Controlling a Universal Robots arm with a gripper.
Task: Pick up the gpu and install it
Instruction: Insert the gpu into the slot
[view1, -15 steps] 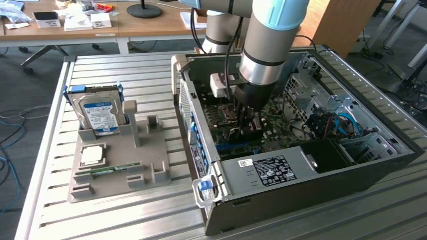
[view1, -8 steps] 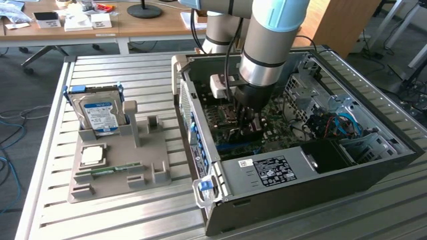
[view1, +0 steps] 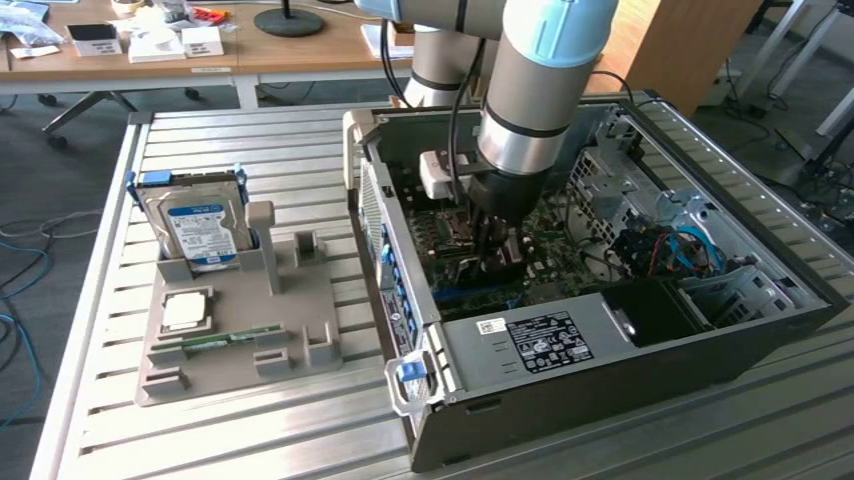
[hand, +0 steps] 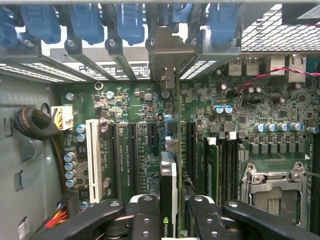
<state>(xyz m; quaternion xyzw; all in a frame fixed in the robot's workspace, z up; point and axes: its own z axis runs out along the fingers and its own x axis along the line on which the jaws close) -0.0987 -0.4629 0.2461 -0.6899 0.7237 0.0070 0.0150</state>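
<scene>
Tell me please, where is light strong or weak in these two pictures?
Exterior view: daylight brightens the slatted table, while the computer case interior stays shadowed. Wrist view: the motherboard is evenly lit, and the gpu edge appears dark.
</scene>
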